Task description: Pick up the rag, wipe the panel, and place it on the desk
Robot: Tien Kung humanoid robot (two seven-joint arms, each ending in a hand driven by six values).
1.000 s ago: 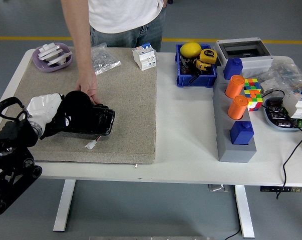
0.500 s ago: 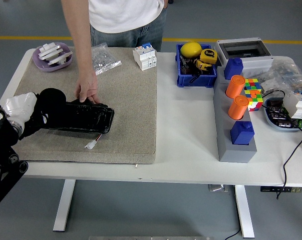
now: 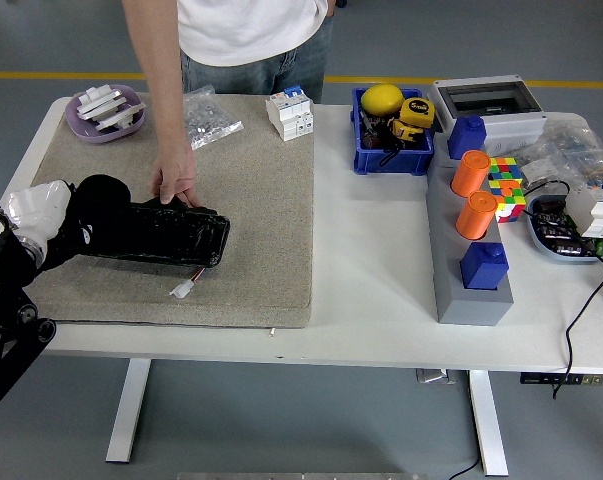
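a grey floor with a yellow line lies behind our white table [image 3: 371, 290], and a coarse beige mat [image 3: 251, 200] covers the table's left half. our left hand [image 3: 96, 205] comes in low from the left edge, a black rounded shape lying at the left end of the panel [image 3: 166, 237]; we cannot tell whether its fingers are apart or curled, nor whether they grip anything. the arm's own cover, pale, glossy and crumpled, sits bunched just behind that hand at the wrist side, over the mat's left edge. the panel is a long, shiny black slab lying flat on the mat, tilted slightly down to the right, with a small white plug [image 3: 180, 290] on thin wires near its front edge. our right arm is out of view.

a person stands at the far side; one hand [image 3: 174, 182] reaches down, fingertips touching the panel's far edge.

further out on the mat: a lilac dish [image 3: 105, 112] of white parts, a clear crinkled bag [image 3: 209, 118], a white breaker [image 3: 290, 113]. to the right, a blue bin [image 3: 391, 130] and a grey block [image 3: 468, 260] carrying orange cylinders.
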